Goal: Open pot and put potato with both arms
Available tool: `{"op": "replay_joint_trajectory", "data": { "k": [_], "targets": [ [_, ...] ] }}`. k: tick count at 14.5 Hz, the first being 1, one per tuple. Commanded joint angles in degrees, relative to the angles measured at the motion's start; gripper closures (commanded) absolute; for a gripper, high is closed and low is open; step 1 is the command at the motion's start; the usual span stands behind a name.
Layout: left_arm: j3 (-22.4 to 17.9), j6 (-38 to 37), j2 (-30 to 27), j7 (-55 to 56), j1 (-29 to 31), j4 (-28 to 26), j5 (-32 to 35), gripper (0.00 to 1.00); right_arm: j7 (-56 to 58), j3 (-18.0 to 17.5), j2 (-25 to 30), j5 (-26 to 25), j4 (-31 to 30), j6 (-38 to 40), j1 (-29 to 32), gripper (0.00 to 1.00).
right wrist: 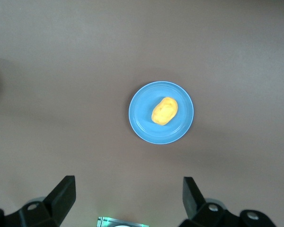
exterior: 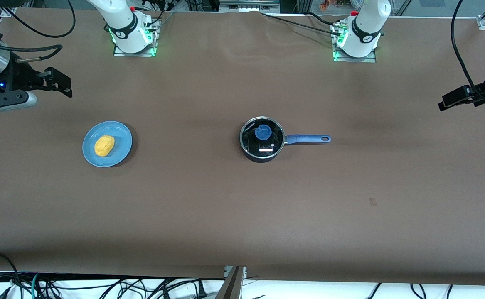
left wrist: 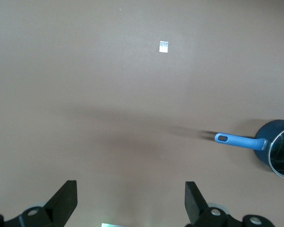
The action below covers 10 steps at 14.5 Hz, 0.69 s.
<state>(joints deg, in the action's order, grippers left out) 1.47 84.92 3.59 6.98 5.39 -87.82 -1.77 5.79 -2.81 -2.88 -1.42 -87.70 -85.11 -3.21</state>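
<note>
The pot (exterior: 254,154) stands mid-table with a glass lid and blue knob (exterior: 263,132) on it; its blue handle (exterior: 308,138) points toward the left arm's end. It also shows in the left wrist view (left wrist: 266,142). The potato (exterior: 104,145) lies on a light-blue plate (exterior: 121,137) toward the right arm's end, and shows in the right wrist view (right wrist: 164,111) on the plate (right wrist: 142,123). My left gripper (exterior: 454,99) (left wrist: 131,189) is open and empty, high over the table's left-arm end. My right gripper (exterior: 59,83) (right wrist: 129,184) is open and empty, high over the right-arm end.
Brown table cloth all round. The arm bases (exterior: 134,37) (exterior: 356,41) stand at the table's edge farthest from the front camera. A small tag (exterior: 372,202) (left wrist: 164,47) lies on the cloth nearer to the front camera than the pot handle. Cables hang along the nearest edge.
</note>
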Motion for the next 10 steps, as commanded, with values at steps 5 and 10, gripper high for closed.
{"op": "replay_joint_trajectory", "data": {
  "k": [5, 10],
  "targets": [
    [0.0, 0.3, 0.0, 1.0, -0.6, 0.5, -0.7, 0.00, -0.7, -0.4, -0.8, -0.6, 1.8, 0.8, 0.5, 0.00],
    [1.2, 0.2, -0.4, 0.9, -0.1, -0.3, 0.0, 0.00, -0.7, -0.4, -0.8, -0.5, 1.8, 0.6, 0.5, 0.00]
  ]
}}
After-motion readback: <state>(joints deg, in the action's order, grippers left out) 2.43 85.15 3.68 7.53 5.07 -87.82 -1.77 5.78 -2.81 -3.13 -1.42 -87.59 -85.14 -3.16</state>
